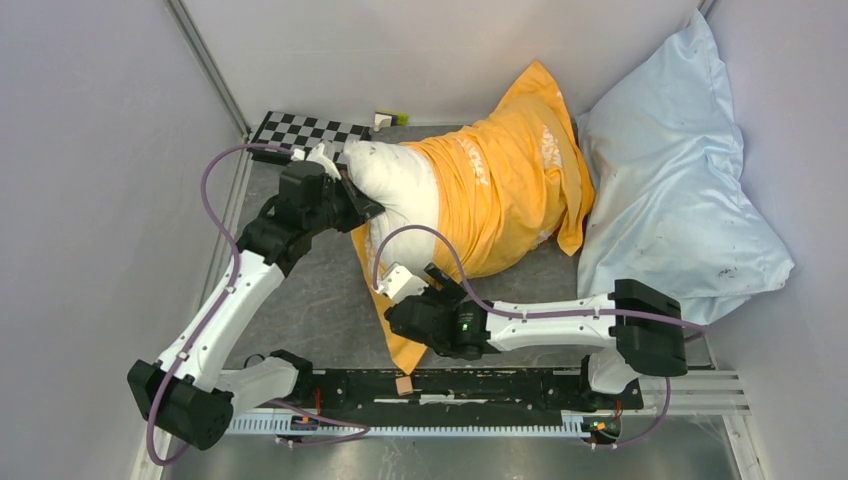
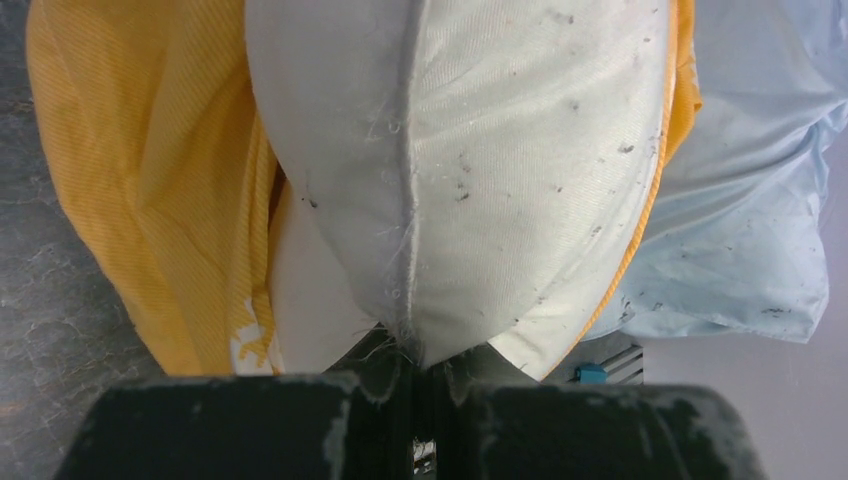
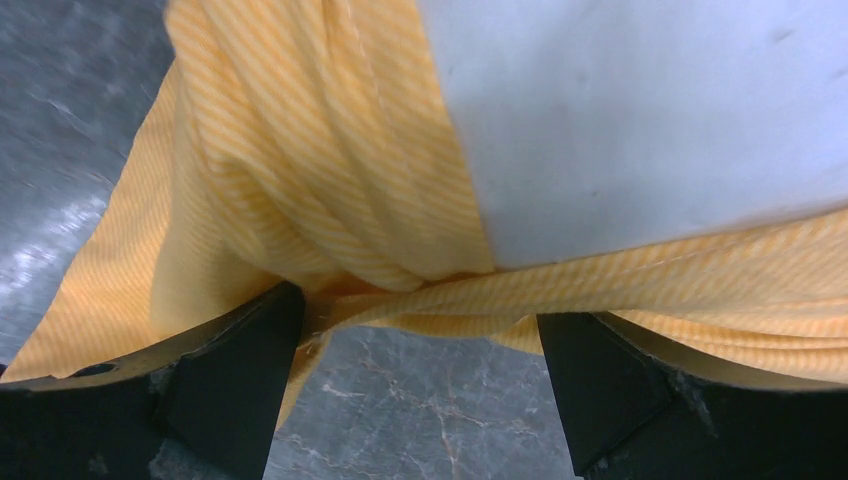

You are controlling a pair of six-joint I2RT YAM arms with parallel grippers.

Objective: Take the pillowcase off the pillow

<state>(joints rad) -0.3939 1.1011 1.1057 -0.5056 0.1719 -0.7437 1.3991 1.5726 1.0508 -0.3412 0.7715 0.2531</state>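
- Gripping the seamed end of the plump white stuffed pillow [image 2: 500,150], the left gripper [image 2: 420,372] has its jaws together, clamped on that end.
- The bright orange thin fabric pillowcase [image 1: 505,185] covers the rest of the pillow; the bare white end sticks out of it at 9 o'clock, mid-way across the dark grey marbled table [image 1: 320,300].
- A loose flap of the pillowcase trails toward 7 o'clock, hanging above the table, reaching the right gripper [image 3: 420,345].
- The right gripper's jaws stand apart, with a bunched orange fold running across the gap between them, not pinched.
- A large shiny pale blue pillow [image 1: 680,190] presses against the pillowcase at 3 o'clock, crowding that side.
- A black-and-white checkerboard [image 1: 300,130] lies at 10 o'clock, just behind the left gripper.
- A small yellow-green object [image 1: 393,118] sits at 11 o'clock by the back wall; too small to tell what it is.
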